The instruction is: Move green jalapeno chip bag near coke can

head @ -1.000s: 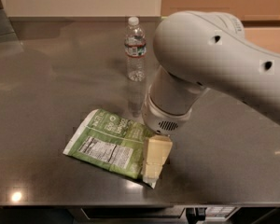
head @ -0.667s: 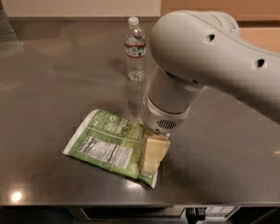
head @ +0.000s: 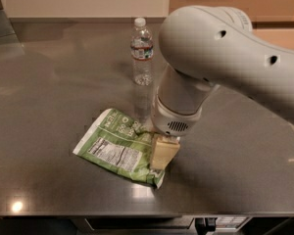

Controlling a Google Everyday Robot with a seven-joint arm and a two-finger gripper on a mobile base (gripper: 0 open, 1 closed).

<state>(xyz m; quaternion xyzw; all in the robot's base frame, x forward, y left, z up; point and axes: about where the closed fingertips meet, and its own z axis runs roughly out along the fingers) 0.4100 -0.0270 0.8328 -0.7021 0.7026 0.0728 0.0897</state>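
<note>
The green jalapeno chip bag (head: 118,148) lies flat on the steel counter, front centre-left, with its white nutrition panel and barcode facing up. My gripper (head: 162,152) hangs from the big white arm (head: 225,58) and sits at the bag's right end, a cream-coloured finger (head: 163,152) resting on or just over the bag's edge. The coke can is not visible; the arm may be hiding it.
A clear plastic water bottle (head: 142,51) stands upright behind the bag near the counter's back. The counter's front edge (head: 137,214) runs just below the bag. A wall runs along the back.
The arm has shifted slightly left over the bag's right end. The bag has shifted slightly; the bottle has not moved.
</note>
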